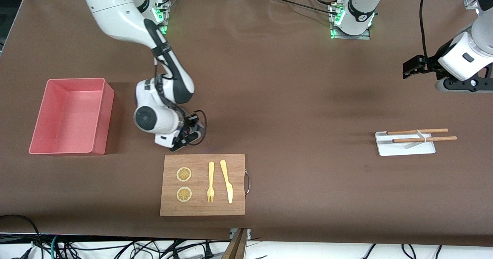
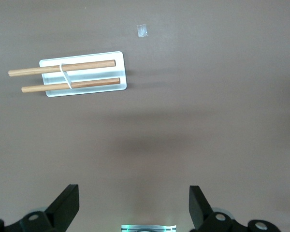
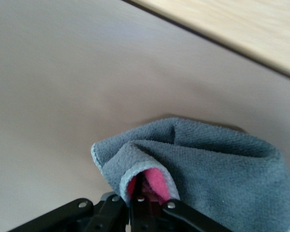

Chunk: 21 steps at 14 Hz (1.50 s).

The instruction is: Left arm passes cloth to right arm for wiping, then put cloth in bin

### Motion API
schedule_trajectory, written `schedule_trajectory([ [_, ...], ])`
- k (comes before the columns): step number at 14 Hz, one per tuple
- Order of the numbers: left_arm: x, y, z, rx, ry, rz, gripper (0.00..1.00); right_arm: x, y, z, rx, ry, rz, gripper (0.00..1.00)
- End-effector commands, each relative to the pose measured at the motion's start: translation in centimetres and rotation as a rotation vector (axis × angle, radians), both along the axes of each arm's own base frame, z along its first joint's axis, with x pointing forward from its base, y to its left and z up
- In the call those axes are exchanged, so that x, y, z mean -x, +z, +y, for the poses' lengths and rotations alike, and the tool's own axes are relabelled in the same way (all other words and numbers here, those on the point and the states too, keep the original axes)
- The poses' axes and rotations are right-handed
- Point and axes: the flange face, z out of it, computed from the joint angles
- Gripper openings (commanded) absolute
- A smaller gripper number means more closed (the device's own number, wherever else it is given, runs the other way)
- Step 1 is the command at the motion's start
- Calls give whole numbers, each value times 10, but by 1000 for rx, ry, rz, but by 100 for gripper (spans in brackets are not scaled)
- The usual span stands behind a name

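Right wrist view: right gripper [image 3: 137, 195] pinches cloth [image 3: 208, 164] by a folded edge.
Soft, light, droops below fingers; left gripper [image 2: 134, 205] spread, waiting.

Cloth [image 3: 217, 169]: grey, soft, nubbly weave with a pale stitched hem and a pink inner face showing at one fold. Rumpled and doubled over, pinched at that fold between the closed fingers of the right gripper [image 1: 187, 137], the rest spread on the brown table just beside the wooden board [image 1: 203, 184], at the board's edge farther from the front camera. Hidden under the gripper in the front view.

Bin [image 1: 101, 114]: pale pink rectangular plastic tub with low walls, upright, nothing inside. Stands on the table toward the right arm's end, well apart from the wooden board and slightly farther from the front camera than it.
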Motion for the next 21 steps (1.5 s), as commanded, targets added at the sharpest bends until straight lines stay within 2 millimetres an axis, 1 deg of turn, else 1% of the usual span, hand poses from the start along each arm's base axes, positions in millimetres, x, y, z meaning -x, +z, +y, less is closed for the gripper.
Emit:
schedule_trajectory([
  [1, 5, 2, -12, -16, -29, -4, 100, 9, 5, 69, 14, -104, -18, 0],
  [2, 6, 3, -14, -17, -34, -6, 100, 18, 7, 97, 20, -137, -23, 0],
  [3, 7, 4, -19, -22, -40, -8, 100, 20, 11, 120, 17, -179, -34, 0],
  [4, 8, 6, -25, -25, -50, -12, 100, 24, 18, 139, 9, -204, -43, 0],
  [5, 8, 6, -27, -25, -53, -12, 100, 26, 24, 149, 5, -223, -47, 0],
  [7, 8, 6, -27, -24, -63, -11, 100, 24, 24, 147, 5, -222, -50, 0],
  [8, 7, 6, -24, -21, -63, -12, 100, 22, 17, 138, 16, -226, -41, 0],
  [9, 6, 4, -21, -8, -56, -8, 100, 18, 6, 120, 28, -221, -26, 0],
  [11, 4, 4, -3, 4, -87, -11, 100, 12, -5, 93, 29, -163, -13, 0],
  [13, -1, 8, -2, 9, -187, -48, 100, 2, -9, 57, 26, -114, -6, 0],
  [14, -2, 8, 1, 15, -233, -50, 100, -5, -10, 34, 23, -87, -2, 0],
  [16, -2, 8, 10, 19, -228, -50, 100, -19, -6, -15, -3, -11, -4, 0],
  [19, -2, 8, 9, 20, -223, -50, 100, -35, 0, -96, -43, 91, -10, 0],
  [21, -2, 9, 9, 23, -222, -52, 100, -44, 17, -149, -37, 167, 5, 0],
])
